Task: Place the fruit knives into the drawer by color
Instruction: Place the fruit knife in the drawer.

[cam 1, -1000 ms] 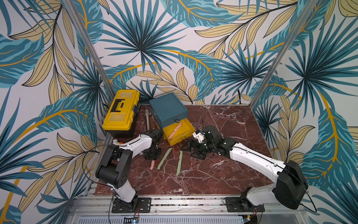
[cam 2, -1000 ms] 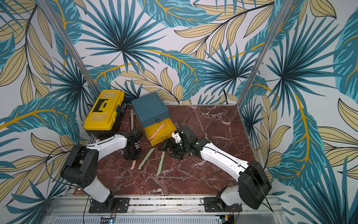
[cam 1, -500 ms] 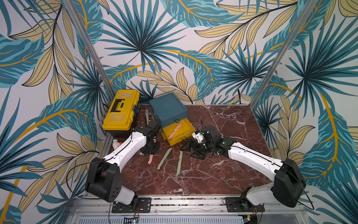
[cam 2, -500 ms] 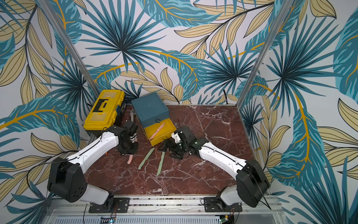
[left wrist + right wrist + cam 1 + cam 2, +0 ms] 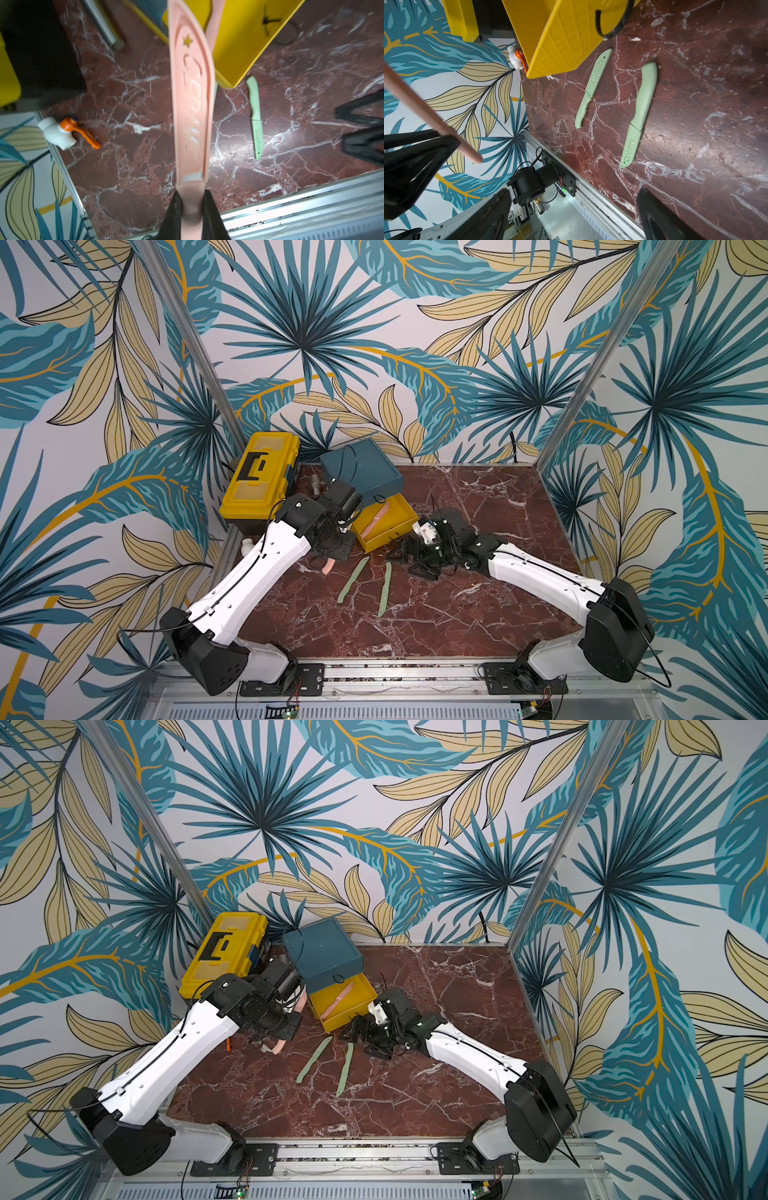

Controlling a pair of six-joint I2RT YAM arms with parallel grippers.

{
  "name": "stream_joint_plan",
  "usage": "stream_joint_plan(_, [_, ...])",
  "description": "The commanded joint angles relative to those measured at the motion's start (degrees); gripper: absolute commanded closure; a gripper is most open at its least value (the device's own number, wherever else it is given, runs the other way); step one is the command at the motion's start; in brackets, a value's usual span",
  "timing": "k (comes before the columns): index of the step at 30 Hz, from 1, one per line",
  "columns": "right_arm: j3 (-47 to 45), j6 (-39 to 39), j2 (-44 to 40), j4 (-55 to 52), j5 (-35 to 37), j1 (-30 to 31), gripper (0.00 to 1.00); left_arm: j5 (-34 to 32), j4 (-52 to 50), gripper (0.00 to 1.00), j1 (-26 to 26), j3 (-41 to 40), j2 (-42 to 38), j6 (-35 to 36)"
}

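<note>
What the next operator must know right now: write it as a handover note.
Left gripper: shut on a pink knife, in the air beside the open yellow drawer.
Right gripper: open, empty, near the drawer front.
Done: the other pink knife lies in that drawer.
Left: drop the held one in, then sort the two green knives on the table. No blue knives in view.

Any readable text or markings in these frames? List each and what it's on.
"CERAMIC", raised, partly blurred, star cut-out beside it: blade of the pink knife in the left pincer.
"CERAMIC": blade of the green knife nearer the yellow drawer.
"CERAMIC": blade of the other green knife.
Yellow toolbox: no text readable.
</note>
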Motion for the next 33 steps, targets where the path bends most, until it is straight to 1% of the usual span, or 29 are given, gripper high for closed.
stream_joint_plan(1, [0.4,0.3,-0.7,-1.8,2.9,-0.7,0.03,-0.2,-0.7,1.0,-2.7,6.9,4.7,4.8])
stream_joint_plan(4, [-0.1,0.9,-2.3,-2.0,4.8,-1.3,0.03,0.6,2.5,1.0,-3.3,11.6,9.6,7.8])
stream_joint_plan(8, [-0.1,1.6,-2.9,-2.1,4.5,-2.3,0.03,-0.5,8.7,1.0,-3.3,14.4,16.2,11.6])
stream_joint_plan(12, [-0.1,1.6,-3.5,-2.7,4.3,-3.0,0.03,-3.8,12.1,1.0,-3.2,17.8,23.5,14.4])
stream_joint_plan(14, [-0.1,1.5,-3.8,-3.0,4.0,-3.5,0.03,-3.8,13.1,1.0,-2.8,19.3,26.4,15.2])
stream_joint_plan(16, [-0.2,1.4,-3.9,-3.2,3.6,-4.0,0.03,-5.3,14.6,1.0,-2.4,19.5,28.6,15.4])
stream_joint_plan(18, [-0.3,1.2,-4.0,-3.3,3.1,-4.6,0.03,-8.4,16.0,1.0,-2.1,18.9,30.0,15.3])
stream_joint_plan(19, [-0.3,1.0,-4.1,-3.5,3.0,-4.8,0.03,-9.7,17.3,0.91,-1.9,18.4,30.3,15.4])
stream_joint_plan(20, [-0.4,0.9,-4.2,-3.7,2.9,-5.0,0.03,-9.6,17.9,0.79,-1.8,18.0,30.6,15.6])
stream_joint_plan(21, [-0.5,0.8,-4.3,-3.8,2.9,-5.3,0.03,-8.6,18.2,0.65,-1.6,17.7,30.7,16.1])
stream_joint_plan(23, [-0.9,0.7,-4.4,-3.7,2.9,-5.7,0.03,-7.5,18.0,0.33,-1.6,17.7,30.6,16.3])
stream_joint_plan(24, [-1.2,0.9,-4.5,-3.3,2.9,-6.1,0.03,-6.6,18.0,0.19,-1.6,17.8,30.2,16.2])
stream_joint_plan(26, [-2.2,1.9,-4.5,-1.8,3.0,-6.6,0.03,-4.4,18.2,0.15,-1.6,18.3,28.7,15.9])
stream_joint_plan(27, [-2.9,2.7,-4.4,-0.8,3.3,-6.8,0.05,-2.9,18.1,0.12,-1.7,18.8,27.8,15.5])
stream_joint_plan(29, [-4.9,5.4,-4.6,2.4,4.1,-7.2,0.14,-0.6,18.4,0.11,-1.7,20.2,26.0,14.6])
stream_joint_plan(30, [-6.6,7.9,-4.7,5.6,4.7,-7.4,0.28,-0.1,18.8,0.11,-1.8,20.8,25.0,14.0])
stream_joint_plan(32, [-10.7,13.6,-4.6,14.7,5.9,-7.8,0.67,-1.3,21.7,0.05,-1.7,20.5,23.1,13.7])
stream_joint_plan(33, [-12.7,17.1,-4.0,19.8,6.5,-7.9,0.87,-2.3,22.0,0.0,-1.5,21.2,22.8,13.6])
